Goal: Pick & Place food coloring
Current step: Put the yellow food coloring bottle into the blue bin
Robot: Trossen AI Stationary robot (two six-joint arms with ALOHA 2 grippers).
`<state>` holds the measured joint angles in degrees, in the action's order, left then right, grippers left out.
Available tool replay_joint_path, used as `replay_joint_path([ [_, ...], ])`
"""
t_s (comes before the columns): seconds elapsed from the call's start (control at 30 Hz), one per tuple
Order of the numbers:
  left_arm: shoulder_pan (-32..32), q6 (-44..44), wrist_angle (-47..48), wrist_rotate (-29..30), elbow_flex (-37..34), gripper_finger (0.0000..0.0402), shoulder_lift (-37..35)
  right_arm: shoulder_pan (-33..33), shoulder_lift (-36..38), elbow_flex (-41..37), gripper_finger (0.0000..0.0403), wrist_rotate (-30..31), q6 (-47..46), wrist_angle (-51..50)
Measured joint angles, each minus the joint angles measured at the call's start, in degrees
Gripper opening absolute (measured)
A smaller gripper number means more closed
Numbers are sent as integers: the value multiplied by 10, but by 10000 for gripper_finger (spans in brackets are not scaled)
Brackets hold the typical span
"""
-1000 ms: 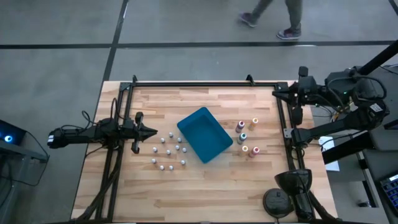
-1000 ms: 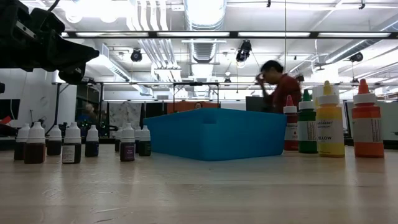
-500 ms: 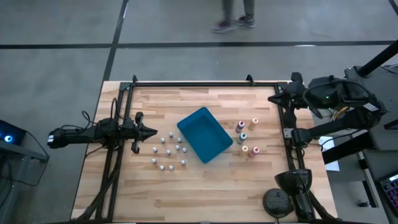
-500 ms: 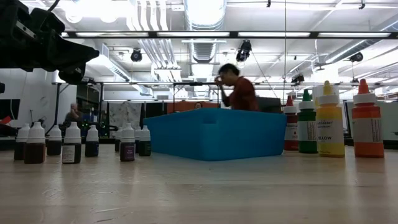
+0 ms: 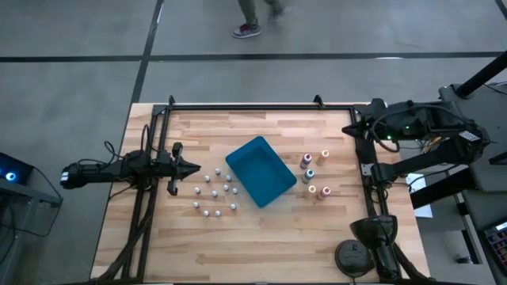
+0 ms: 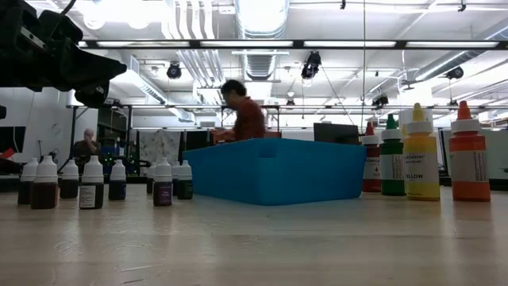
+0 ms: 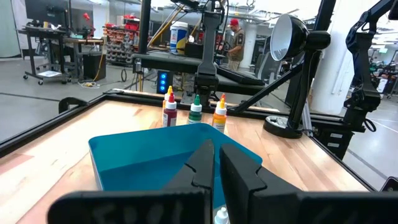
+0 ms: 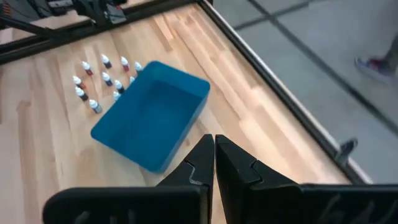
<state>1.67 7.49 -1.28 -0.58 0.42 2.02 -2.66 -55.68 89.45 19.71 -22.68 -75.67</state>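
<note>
Since the earlier frames the right arm has swung at the tabletop's far right corner, so its right pincer [image 8: 214, 163] now looks out over the tray, and a person [image 6: 242, 119] beyond the tabletop has walked across the room; bottles and tray lie as before. That pincer hangs high above the right rail, fingers pressed together, gripping nothing, well apart from every bottle.

The left pincer [image 5: 192, 167] hovers well above the left part of the tabletop [image 5: 261, 241], also closed and empty, its tip pointing at the white-topped bottles [image 5: 215, 192] just beyond it. Eleven of these small bottles stand in a loose cluster between that pincer and the blue tray [image 5: 261, 171], the nearest one below the fingertips.

On the tray's other side stand five taller coloured-top bottles [image 5: 314, 176], near the right rail. The low view shows four of them: red, green, yellow and orange. One tray sits tilted near the middle, with no bottle inside.
</note>
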Motion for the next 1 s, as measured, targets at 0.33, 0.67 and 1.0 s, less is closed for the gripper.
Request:
replay_joint_path([
  [0.33,0,0,0,0,0,0,0,17,-8,0,9,0,-105,-63],
  [0.67,0,0,0,0,0,0,0,59,-24,0,9,0,-179,-82],
  [1.0,0,0,0,0,0,0,0,103,-66,-9,9,0,-178,-102],
])
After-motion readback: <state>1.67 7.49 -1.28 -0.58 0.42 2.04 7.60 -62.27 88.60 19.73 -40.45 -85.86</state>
